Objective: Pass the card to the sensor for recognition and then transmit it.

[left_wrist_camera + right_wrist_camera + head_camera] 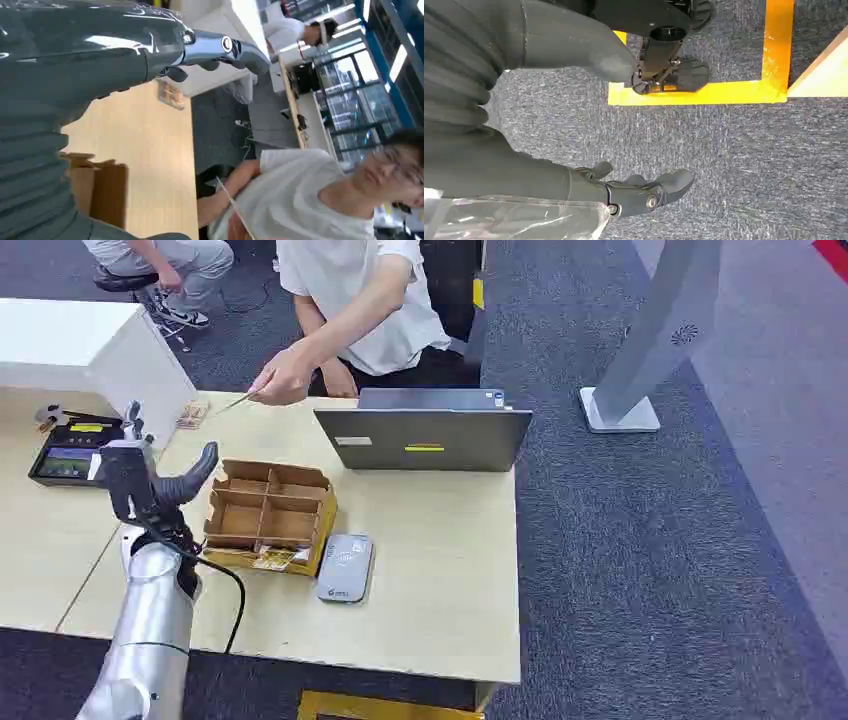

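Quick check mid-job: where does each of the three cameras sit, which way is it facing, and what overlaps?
Head: high on the body, looking down at the table; left hand raised.
Left wrist: behind the left hand, facing across the table to the person.
Right wrist: behind the right hand, facing the carpet.
Shared: head and left wrist both show the cardboard box.

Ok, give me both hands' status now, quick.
Left hand: open, raised over the table, holding nothing.
Right hand: open, hanging down over the carpet, holding nothing.
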You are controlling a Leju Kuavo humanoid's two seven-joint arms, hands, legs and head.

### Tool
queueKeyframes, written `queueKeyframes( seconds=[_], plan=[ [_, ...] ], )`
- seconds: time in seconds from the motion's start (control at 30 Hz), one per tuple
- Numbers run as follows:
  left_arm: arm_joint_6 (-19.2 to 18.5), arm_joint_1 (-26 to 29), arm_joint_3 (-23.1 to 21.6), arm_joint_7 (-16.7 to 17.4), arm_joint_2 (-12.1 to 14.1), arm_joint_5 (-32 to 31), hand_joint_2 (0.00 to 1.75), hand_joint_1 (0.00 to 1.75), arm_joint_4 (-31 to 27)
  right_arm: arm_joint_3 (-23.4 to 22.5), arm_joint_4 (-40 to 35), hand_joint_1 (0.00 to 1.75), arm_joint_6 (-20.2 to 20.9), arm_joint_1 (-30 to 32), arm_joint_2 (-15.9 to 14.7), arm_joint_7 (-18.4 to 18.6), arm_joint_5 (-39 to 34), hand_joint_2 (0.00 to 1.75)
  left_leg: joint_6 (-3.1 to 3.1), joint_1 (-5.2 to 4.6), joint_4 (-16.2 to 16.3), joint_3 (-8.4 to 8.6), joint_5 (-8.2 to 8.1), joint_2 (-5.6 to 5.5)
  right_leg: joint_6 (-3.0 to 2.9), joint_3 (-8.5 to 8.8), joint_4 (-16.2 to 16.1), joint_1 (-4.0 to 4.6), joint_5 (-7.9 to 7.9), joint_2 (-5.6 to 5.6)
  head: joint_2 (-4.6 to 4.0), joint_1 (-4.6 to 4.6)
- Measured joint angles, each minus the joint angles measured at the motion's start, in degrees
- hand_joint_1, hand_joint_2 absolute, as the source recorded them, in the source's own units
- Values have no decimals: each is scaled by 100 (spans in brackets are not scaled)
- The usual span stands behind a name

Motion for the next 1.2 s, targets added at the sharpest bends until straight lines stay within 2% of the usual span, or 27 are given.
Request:
queueKeyframes(
  seconds=[0.8, 0.83, 1.2],
  plan=[
    [387, -2700, -2584, 1596, 706, -2601, 175, 0, 1948, 328, 0, 0, 90, -169, 15, 300, 103, 175, 2, 0, 2, -1, 6, 1, 0, 0, 8, 0, 2, 1, 0, 2],
    [402, -2814, -2685, 1672, 743, -2727, 175, 175, 2047, 352, 0, 0, 94, -175, 20, 306, 103, 175, 2, 0, 2, -1, 6, 0, 0, 0, 9, 0, 2, 1, 0, 2],
    [702, -3868, -3615, 2431, 1095, -4042, 175, 175, 2925, 536, 0, 0, 98, -229, 28, 490, 149, 175, 1, 1, 1, -2, 7, -1, -1, -2, 13, 1, 2, 1, 0, 2]
  ],
)
